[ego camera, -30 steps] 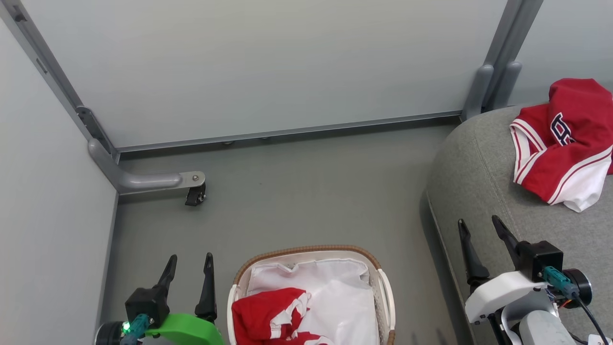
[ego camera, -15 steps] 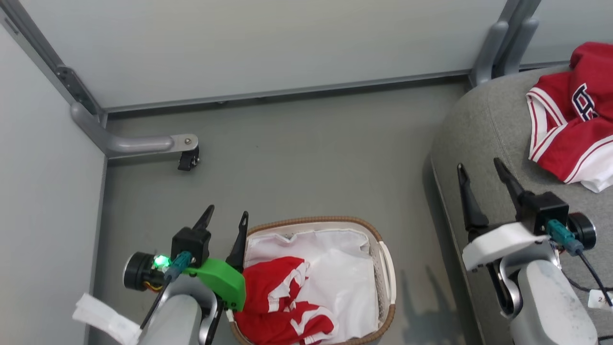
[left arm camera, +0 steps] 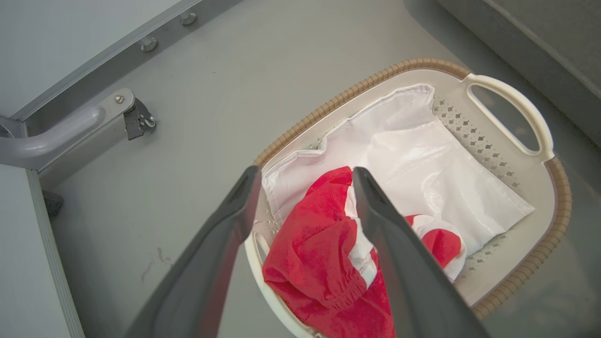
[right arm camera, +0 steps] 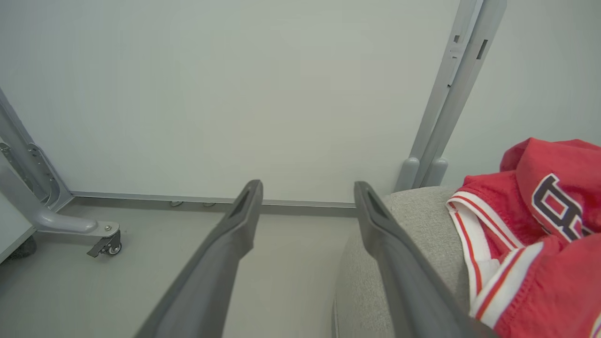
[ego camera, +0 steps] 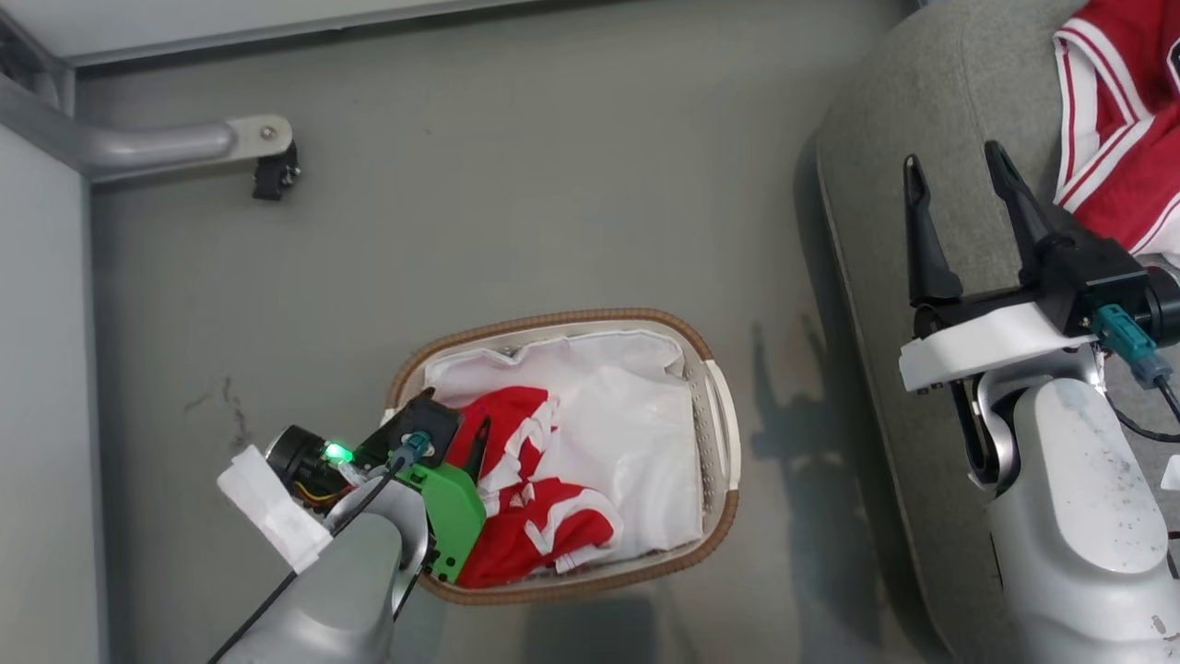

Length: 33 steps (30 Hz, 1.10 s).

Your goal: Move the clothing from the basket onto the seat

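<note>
Red cloth is what the grab must catch, and only that. From the head camera, one red garment [ego camera: 530, 503] lies bunched in the left end of the basket [ego camera: 572, 318], on top of the white liner [ego camera: 636, 433]. The left gripper [ego camera: 466, 450] hangs right over it. The second red garment [ego camera: 1111, 129] lies on the sofa seat [ego camera: 885, 184], where the right gripper [ego camera: 954, 157] hovers with fingers apart, holding nothing.

The left wrist camera shows the left gripper's fingers spread. One is over the basket's near rim and the other over the garment's raised fold. Neither seems to touch the cloth yet. I would shift the gripper a little inward so the outer finger clears the rim. Then drop straight down onto the thick red fold and close there. A pinch further along could catch the liner and drag the basket.

The right wrist camera shows the right gripper's spread, empty fingers at the seat's rounded corner, beside the logo garment.
</note>
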Available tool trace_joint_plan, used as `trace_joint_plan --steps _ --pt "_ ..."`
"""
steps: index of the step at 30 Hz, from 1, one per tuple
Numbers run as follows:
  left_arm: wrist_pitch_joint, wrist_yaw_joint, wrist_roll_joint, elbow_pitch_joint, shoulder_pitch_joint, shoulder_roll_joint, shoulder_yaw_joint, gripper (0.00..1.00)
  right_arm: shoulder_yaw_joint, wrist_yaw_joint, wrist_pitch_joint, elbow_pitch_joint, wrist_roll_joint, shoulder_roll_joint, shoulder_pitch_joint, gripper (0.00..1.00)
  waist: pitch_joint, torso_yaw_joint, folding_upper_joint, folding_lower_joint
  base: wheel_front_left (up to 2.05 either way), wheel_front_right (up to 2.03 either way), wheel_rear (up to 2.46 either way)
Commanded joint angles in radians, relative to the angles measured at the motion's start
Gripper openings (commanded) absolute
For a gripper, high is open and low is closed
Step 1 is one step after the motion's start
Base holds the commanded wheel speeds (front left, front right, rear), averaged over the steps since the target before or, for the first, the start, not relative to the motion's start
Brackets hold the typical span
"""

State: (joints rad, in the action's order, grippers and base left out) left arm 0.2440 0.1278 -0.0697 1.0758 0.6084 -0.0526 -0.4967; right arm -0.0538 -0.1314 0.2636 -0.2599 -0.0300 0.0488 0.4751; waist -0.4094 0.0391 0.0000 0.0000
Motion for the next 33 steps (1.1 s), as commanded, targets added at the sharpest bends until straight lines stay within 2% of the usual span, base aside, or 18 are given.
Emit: trace_joint_plan --steps 1,11,18,26,31,32,33 --pt "-0.008 0.004 -0.007 0.029 0.037 -0.005 -0.024 1.0 0.007 0.001 0.002 0.013 -0.013 0.003 0.021 1.0 -0.122 0.075 0.0 0.0 0.0 0.0 0.0" --pt "-0.087 0.003 -0.023 0.167 0.146 -0.01 -0.126 1.0 0.089 0.001 0.002 0.072 -0.073 0.003 0.074 1.0 -0.253 0.15 0.0 0.0 0.0 0.0 0.0" --pt "-0.185 0.004 -0.008 0.199 0.196 -0.048 -0.171 1.0 0.154 0.001 0.002 0.096 -0.099 0.003 0.114 1.0 -0.32 0.191 0.0 0.0 0.0 0.0 0.0" --pt "-0.311 -0.024 0.011 0.21 0.221 -0.076 -0.207 1.0 0.207 0.001 0.002 0.109 -0.116 0.003 0.144 1.0 -0.371 0.219 0.0 0.0 0.0 0.0 0.0" --pt "-0.394 -0.017 0.01 0.213 0.206 -0.08 -0.223 1.0 0.226 0.001 0.002 0.11 -0.129 0.003 0.148 1.0 -0.385 0.23 0.0 0.0 0.0 0.0 0.0" --pt "-0.405 -0.017 0.008 0.213 0.204 -0.081 -0.225 0.8 0.228 0.001 0.002 0.11 -0.131 0.003 0.147 1.0 -0.386 0.231 0.0 0.0 0.0 0.0 0.0" --pt "-0.417 -0.017 0.004 0.214 0.202 -0.083 -0.226 0.49 0.231 0.001 0.002 0.109 -0.131 0.003 0.147 1.0 -0.386 0.233 0.0 0.0 0.0 0.0 0.0"
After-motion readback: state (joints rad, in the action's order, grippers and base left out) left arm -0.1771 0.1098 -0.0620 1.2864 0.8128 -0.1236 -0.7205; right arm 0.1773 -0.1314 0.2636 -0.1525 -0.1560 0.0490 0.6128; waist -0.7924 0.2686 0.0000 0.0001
